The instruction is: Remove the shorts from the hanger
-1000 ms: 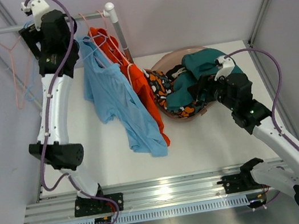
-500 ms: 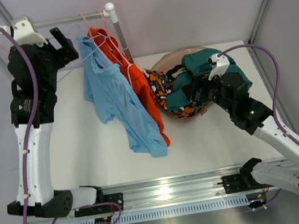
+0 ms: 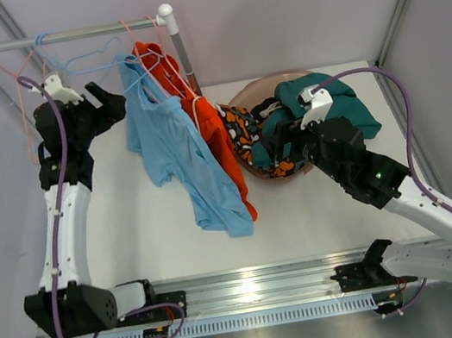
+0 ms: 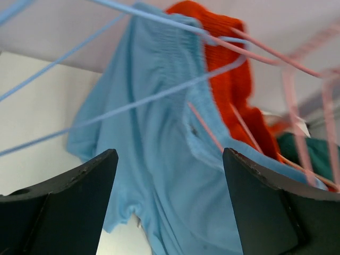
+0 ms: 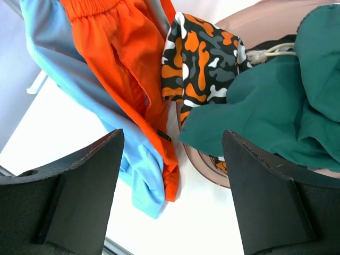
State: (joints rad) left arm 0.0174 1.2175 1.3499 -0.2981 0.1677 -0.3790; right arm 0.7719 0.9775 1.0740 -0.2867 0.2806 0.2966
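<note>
Light blue shorts point(image 3: 176, 156) and orange shorts point(image 3: 204, 120) hang upper centre.
Left gripper point(image 3: 111, 100), just left of them, and right gripper point(image 5: 172, 135): jaws apart.

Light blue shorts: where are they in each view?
Top external: light blue shorts hang centre-left.
Left wrist: light blue shorts fill the centre.
Right wrist: light blue shorts run down the left side.
Shared landmark: orange shorts, right beside them.

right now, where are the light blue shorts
In the top view, left of centre: the light blue shorts hang from the rack, against the orange shorts on their right.
</note>
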